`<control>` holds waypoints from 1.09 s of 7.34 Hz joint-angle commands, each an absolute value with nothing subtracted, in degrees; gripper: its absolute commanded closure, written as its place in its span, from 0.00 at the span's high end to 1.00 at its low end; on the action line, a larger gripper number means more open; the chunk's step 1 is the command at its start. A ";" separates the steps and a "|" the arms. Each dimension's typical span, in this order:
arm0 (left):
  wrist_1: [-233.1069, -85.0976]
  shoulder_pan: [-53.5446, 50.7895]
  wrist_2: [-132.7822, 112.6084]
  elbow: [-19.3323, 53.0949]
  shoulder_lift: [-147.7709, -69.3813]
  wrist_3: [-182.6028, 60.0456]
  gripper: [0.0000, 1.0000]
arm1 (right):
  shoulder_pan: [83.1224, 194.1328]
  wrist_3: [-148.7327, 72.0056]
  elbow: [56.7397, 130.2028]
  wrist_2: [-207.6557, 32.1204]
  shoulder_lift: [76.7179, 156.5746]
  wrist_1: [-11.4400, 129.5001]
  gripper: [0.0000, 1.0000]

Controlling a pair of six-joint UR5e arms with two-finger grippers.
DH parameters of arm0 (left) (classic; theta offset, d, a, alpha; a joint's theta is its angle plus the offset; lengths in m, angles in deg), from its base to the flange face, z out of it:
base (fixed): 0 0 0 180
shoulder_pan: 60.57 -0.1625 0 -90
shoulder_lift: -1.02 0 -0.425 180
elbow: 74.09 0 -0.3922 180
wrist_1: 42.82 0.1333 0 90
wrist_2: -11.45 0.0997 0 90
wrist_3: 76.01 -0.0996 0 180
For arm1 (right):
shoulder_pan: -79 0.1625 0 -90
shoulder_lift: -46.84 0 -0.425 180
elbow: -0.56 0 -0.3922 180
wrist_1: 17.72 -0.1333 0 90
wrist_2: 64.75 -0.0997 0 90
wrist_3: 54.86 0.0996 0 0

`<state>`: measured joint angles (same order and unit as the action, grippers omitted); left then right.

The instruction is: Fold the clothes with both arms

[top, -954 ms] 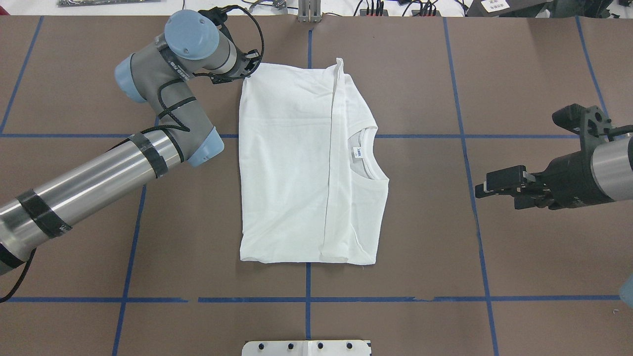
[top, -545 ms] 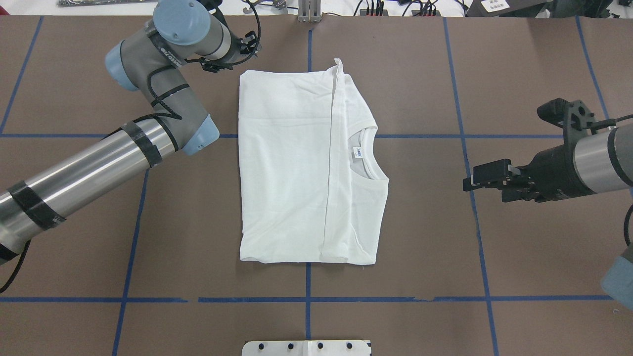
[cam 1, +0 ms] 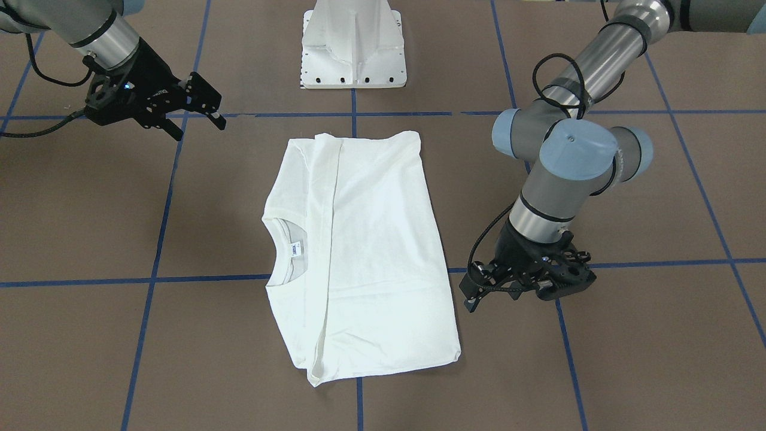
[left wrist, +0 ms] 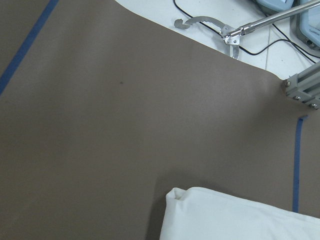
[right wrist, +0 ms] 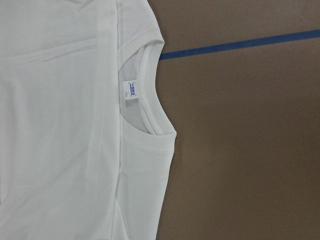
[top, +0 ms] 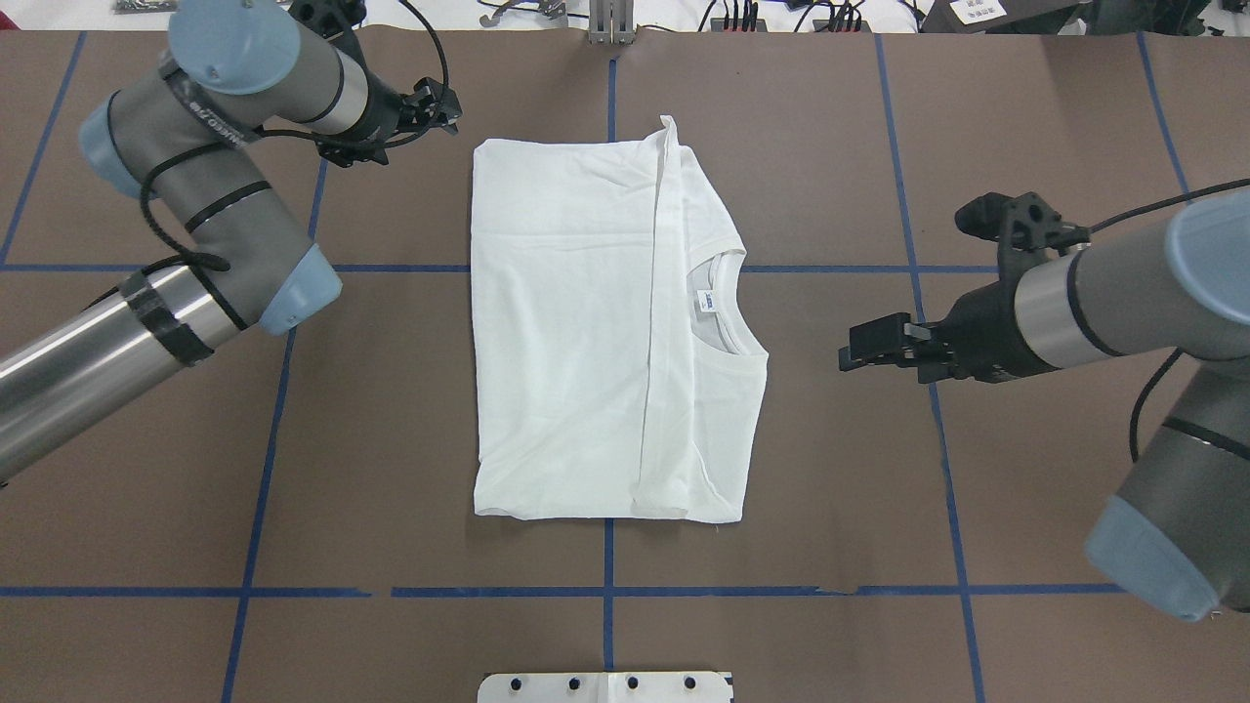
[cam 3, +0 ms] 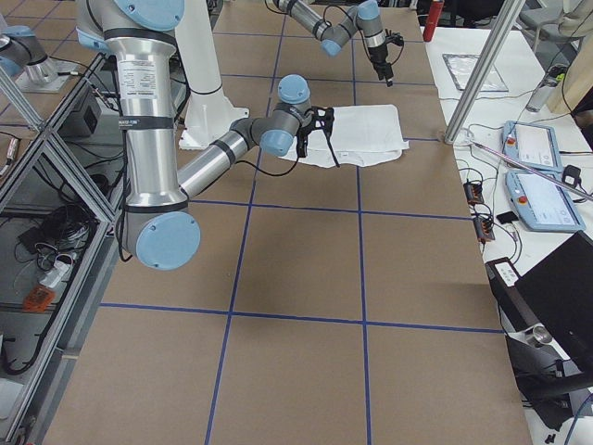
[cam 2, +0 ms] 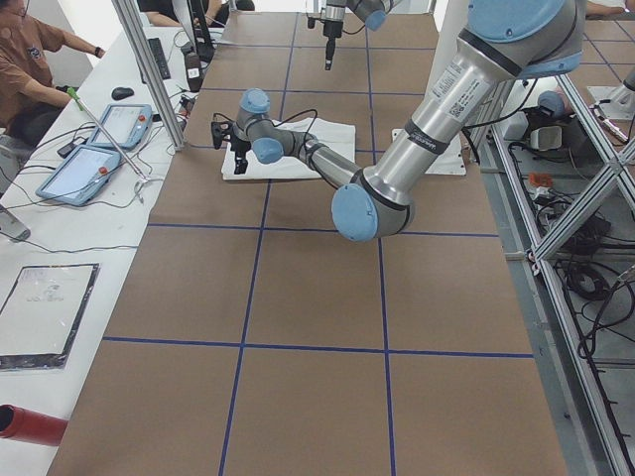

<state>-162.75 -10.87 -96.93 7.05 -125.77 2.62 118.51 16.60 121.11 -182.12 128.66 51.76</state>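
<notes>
Folded white shirt [top: 586,332] flat at the middle of the table [top: 146,488], long axis running away from the robot; collar edge toward the right gripper [top: 852,351], fingers spread, empty; left gripper [top: 441,105] closer, just off the far corner, also open.

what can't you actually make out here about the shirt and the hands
- Shirt underside and inner layers: hidden by its own folds in every view; no print shows anywhere.
- Neck label wording: too small and blurred to read, even in the right wrist view.
- Left hand fingers: out of frame in the left wrist view, though the front view shows them open.
</notes>
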 commanded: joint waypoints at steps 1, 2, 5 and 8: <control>-155.09 -11.35 -97.19 20.86 -119.42 2.13 1.00 | 111.90 11.43 120.63 -172.89 117.13 70.08 1.00; -153.67 -12.22 -98.06 25.88 -116.52 2.13 1.00 | 108.04 10.45 117.58 -167.20 110.71 75.31 1.00; -153.57 -13.38 -98.86 28.83 -114.47 2.30 1.00 | 99.50 5.38 109.22 -158.11 103.01 75.97 1.00; -153.65 -13.46 -100.08 28.74 -114.21 2.39 1.00 | 94.83 4.64 103.84 -153.87 99.93 76.06 1.00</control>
<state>-153.59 -13.42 -99.51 28.74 -114.26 2.32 96.57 4.91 105.36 -155.41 100.92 75.98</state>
